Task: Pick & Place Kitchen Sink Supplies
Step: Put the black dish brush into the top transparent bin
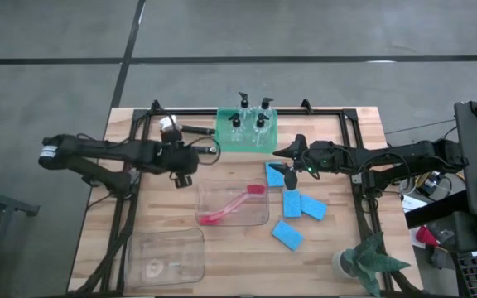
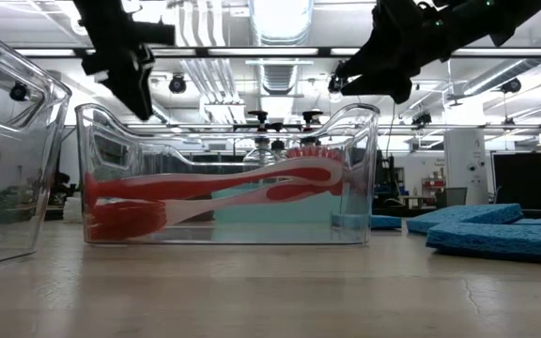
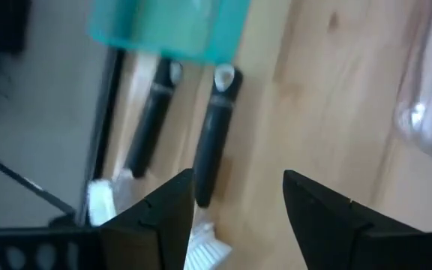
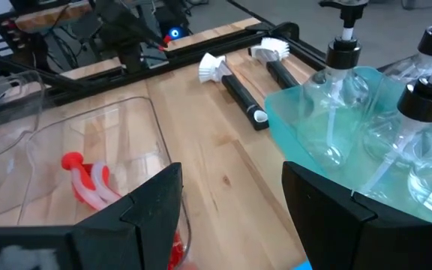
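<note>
Two black brushes with white heads (image 3: 214, 135) (image 1: 190, 129) lie flat on the table beside the green tray (image 1: 222, 132). My left gripper (image 3: 238, 180) (image 1: 184, 172) hovers open above them, pointing down at a slant, with nothing between its fingers. A red brush (image 1: 232, 207) (image 2: 242, 183) lies in a clear bin (image 1: 259, 217), its head resting against one wall. Several pump bottles (image 1: 251, 124) (image 4: 343, 105) stand in the green tray. Several blue sponges (image 1: 292, 203) lie flat on the table. My right gripper (image 4: 231, 176) (image 1: 291, 163) hangs open and empty above the farthest sponge.
A second clear bin (image 1: 164, 257) stands at the table's near left. A small potted plant (image 1: 371, 261) sits at the near right corner. Black frame rails (image 1: 131, 132) run along the table's left, right and far edges.
</note>
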Motion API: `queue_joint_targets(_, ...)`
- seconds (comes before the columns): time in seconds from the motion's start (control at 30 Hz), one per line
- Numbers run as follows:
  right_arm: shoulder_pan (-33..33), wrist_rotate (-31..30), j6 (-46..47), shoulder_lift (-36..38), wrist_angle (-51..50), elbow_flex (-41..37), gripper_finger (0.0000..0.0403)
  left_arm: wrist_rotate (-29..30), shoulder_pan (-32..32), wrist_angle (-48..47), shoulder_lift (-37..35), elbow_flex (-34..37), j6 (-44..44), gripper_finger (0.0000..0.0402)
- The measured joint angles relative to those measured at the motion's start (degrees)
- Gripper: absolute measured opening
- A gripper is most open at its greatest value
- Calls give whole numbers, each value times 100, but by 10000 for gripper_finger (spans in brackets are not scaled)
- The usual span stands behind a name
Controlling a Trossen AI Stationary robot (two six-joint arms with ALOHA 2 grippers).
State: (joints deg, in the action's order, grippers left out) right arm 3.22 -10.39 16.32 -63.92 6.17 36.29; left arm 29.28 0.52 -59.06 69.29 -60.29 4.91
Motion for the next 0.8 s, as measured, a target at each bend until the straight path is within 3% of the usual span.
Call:
queue_joint_targets(0.23, 0, 4, -16, 0, 22, -4, 224, -1576, 1655, 104, 287, 65, -709, 202)
queue_joint_targets(0.33, 0, 4, -20, 0, 20, -4, 224, -1923, 2267, 203, 507, 65, -1037, 206)
queue_joint_targets(0.57, 0, 35, -46, 0, 20, -2, 224, -1939, 2957, 352, 1140, 65, -1557, 255)
queue_joint_targets(0.73, 0, 42, -65, 0, 18, -4, 224, -1895, 3077, 499, 1676, 65, -1924, 276)
queue_joint_targets(0.8, 0, 41, -68, 0, 17, -2, 224, -1605, 3102, 495, 1897, 65, -2109, 277)
